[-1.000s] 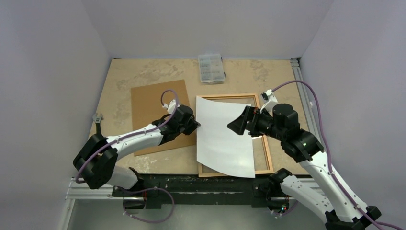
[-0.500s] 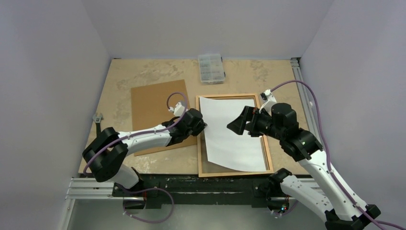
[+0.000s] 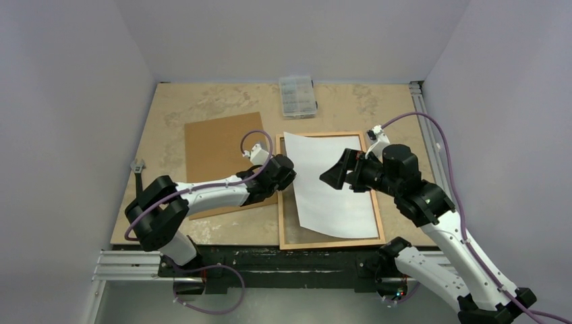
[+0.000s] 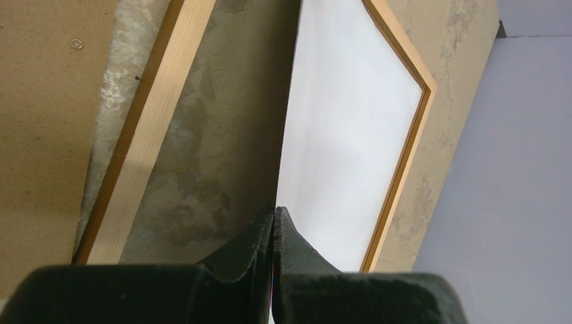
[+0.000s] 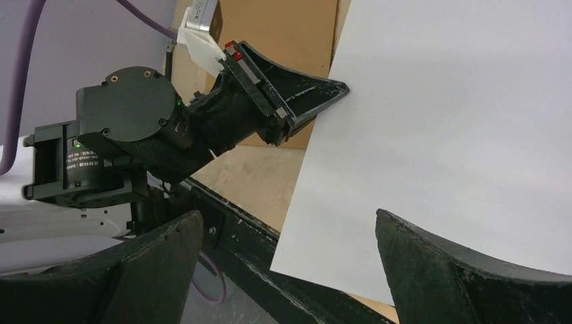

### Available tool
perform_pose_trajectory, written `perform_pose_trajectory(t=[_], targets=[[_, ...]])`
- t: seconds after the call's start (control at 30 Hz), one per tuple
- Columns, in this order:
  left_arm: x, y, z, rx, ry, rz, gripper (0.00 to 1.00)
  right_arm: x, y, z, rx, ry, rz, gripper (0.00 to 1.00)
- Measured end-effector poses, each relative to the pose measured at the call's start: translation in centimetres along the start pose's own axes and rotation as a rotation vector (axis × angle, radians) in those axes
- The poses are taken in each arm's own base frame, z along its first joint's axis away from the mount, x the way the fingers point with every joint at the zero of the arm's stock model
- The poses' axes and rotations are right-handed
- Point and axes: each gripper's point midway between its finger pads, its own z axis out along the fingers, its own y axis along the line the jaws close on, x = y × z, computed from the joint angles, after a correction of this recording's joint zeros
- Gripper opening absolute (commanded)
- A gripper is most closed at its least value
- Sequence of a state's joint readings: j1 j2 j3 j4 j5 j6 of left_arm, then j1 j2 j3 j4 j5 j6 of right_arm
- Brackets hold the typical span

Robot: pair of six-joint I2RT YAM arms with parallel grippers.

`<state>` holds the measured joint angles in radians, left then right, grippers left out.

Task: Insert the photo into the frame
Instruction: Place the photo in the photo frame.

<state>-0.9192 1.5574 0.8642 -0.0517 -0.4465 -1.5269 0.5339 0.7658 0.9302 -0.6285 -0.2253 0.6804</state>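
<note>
The photo (image 3: 334, 209) lies white back up, slanted over the frame (image 3: 324, 243), with its left edge raised. My left gripper (image 3: 293, 177) is shut on that left edge. In the left wrist view the shut fingertips (image 4: 274, 214) pinch the sheet's edge, the white back (image 4: 344, 128) is to the right, and the frame's rails (image 4: 145, 135) run either side. My right gripper (image 3: 330, 177) is open and empty, hovering well above the middle of the photo. In the right wrist view (image 5: 289, 214) its jaws stand wide apart over the photo (image 5: 459, 115), facing the left gripper (image 5: 297, 101).
A plain brown backing board (image 3: 219, 152) lies left of the frame, partly under the left arm. A small clear compartment box (image 3: 297, 96) sits at the back. A small metal tool (image 3: 138, 167) is at the table's left edge. The black mounting rail (image 3: 270, 260) runs along the near edge.
My left gripper has moved right with the photo's left edge. The photo has slid right and now lies more within the frame's outline. The right gripper has stayed in place, open.
</note>
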Motion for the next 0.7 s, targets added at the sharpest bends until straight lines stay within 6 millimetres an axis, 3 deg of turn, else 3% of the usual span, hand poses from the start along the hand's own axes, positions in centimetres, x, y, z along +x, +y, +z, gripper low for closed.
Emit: perform_pose_trajectory(t=[0.4,0.53,0.7], targets=[[1.5,0.0,1.5,-0.006,0.008,0.022,0.01,0.0,0.0,0.0,-0.001,0.000,0.000,0.98],[1.4,-0.6,1.3,-0.007,0.009,0.058,0.24,-0.1,0.1,0.1,-0.003,-0.001,0.000,0.98],[1.2,-2.5,1.0,-0.003,0.017,0.129,0.41,-0.2,0.1,0.3,-0.004,-0.002,0.000,0.98]])
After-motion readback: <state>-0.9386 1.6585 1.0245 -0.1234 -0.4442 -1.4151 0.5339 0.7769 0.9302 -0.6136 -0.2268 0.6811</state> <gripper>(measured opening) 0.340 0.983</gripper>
